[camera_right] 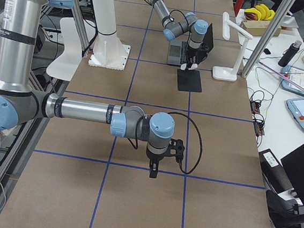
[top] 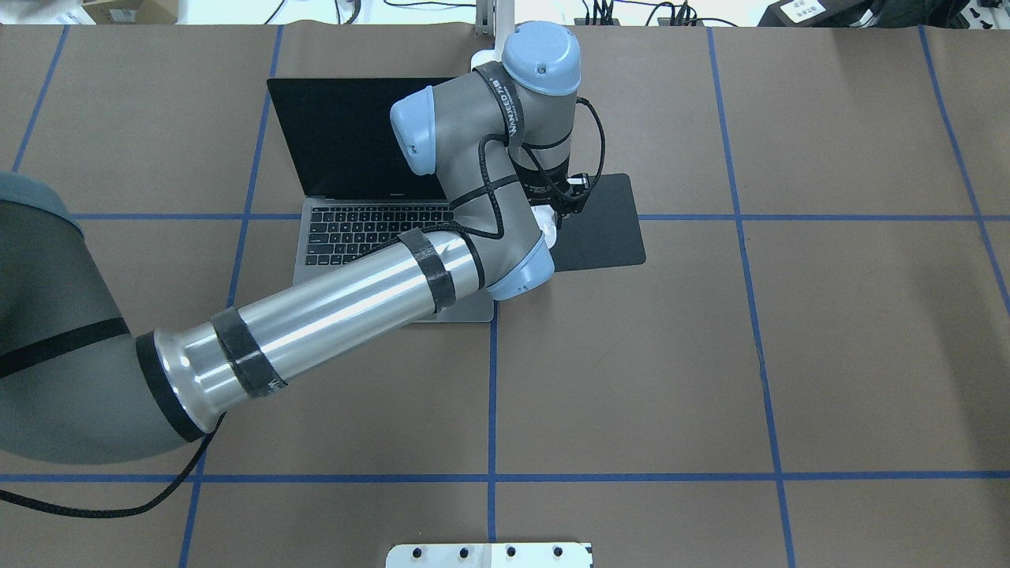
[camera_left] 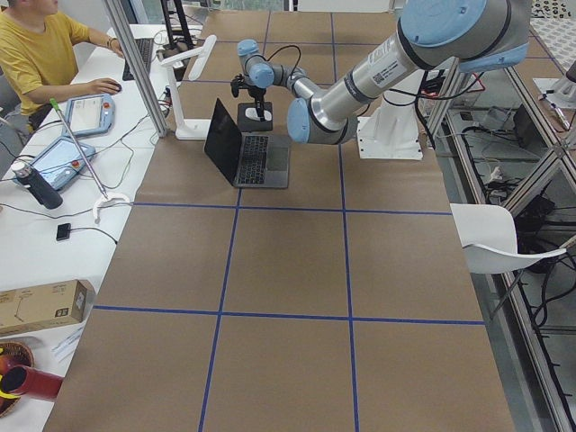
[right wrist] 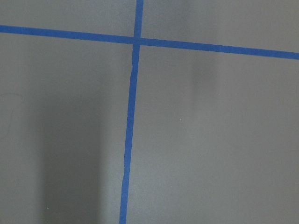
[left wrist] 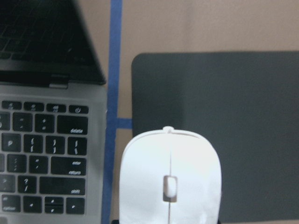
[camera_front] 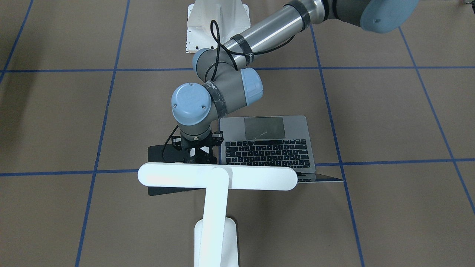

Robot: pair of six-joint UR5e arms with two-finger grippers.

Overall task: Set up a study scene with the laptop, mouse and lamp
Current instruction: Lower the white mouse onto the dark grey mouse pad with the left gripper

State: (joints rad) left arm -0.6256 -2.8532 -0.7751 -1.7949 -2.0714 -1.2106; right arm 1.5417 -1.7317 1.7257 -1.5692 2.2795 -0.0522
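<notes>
The grey laptop (camera_front: 267,141) lies open on the table, its dark screen (top: 355,142) at the far side. A flat black mat (top: 607,225) lies beside it. My left gripper (top: 556,213) is shut on the white mouse (left wrist: 170,182) and holds it over the mat's edge nearest the laptop (left wrist: 46,154). In the exterior right view the mouse (camera_right: 186,66) hangs just above the mat (camera_right: 189,81). The white T-shaped lamp (camera_front: 217,178) stands beyond the laptop, its bar head over the mat's far edge. My right gripper (camera_right: 153,171) hangs over bare table; I cannot tell if it is open or shut.
The white bolted pedestal (camera_front: 217,22) stands at the robot's side of the table. Blue tape lines (top: 491,394) cross the brown tabletop. An operator (camera_left: 36,54) sits at a side table with tablets beyond the lamp (camera_left: 189,67).
</notes>
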